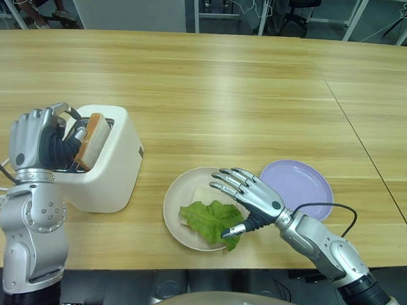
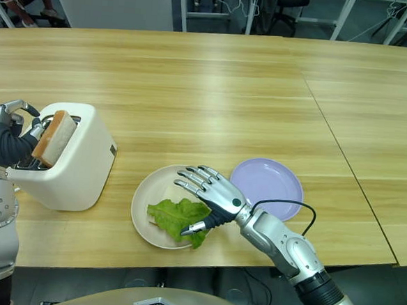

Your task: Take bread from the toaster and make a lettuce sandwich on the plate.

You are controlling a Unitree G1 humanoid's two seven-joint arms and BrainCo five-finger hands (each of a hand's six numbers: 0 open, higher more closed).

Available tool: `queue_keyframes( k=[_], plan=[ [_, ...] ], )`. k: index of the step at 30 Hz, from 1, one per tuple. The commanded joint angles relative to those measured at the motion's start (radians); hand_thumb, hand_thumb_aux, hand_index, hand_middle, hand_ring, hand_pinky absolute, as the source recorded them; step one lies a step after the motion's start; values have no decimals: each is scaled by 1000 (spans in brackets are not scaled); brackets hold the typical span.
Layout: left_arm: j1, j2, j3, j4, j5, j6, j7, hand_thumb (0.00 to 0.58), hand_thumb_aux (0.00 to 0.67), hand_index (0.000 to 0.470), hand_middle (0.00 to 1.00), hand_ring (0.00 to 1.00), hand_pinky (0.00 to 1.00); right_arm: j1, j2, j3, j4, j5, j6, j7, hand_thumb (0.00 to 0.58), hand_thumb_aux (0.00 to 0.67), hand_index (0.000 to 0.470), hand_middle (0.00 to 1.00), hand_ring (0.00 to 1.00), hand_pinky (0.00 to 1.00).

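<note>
The left hand (image 1: pixel 33 140) is beside a slice (image 1: pixel 94 140) at the toaster (image 1: pixel 111 177); the right hand (image 1: pixel 255 198) hovers wide over the plate (image 1: pixel 174 205).
The slice stands tilted in the toaster slot, and the fingers of the left hand curl beside it; the toaster sits at the left of the table (image 1: pixel 229 91); on the beige plate lies bread (image 1: pixel 202 196) with lettuce (image 1: pixel 209 221) on top; the right hand holds nothing, fingers spread, thumb tip at the lettuce edge; a purple plate (image 1: pixel 299 183) lies just beside, on the right.
</note>
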Motion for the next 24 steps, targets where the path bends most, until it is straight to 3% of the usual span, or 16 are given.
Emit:
queue_keyframes(
  k=[1,4,15,24],
  plan=[
    [3,17,1,5,16,29,-31,0,0,0,0,0,0,21,2,-34,-23,39,3,5,0,0,0,0,0,0],
    [8,27,24,-14,24,53,-46,0,0,0,0,0,0,53,21,-86,-32,133,0,-12,0,0,0,0,0,0],
    [64,51,-47,36,106,129,-141,0,0,0,0,0,0,173,145,-365,-147,889,6,82,0,0,0,0,0,0],
    [61,88,-138,122,162,182,-225,0,0,0,0,0,0,202,177,-470,-228,1043,81,159,0,0,0,0,0,0]
  ],
)
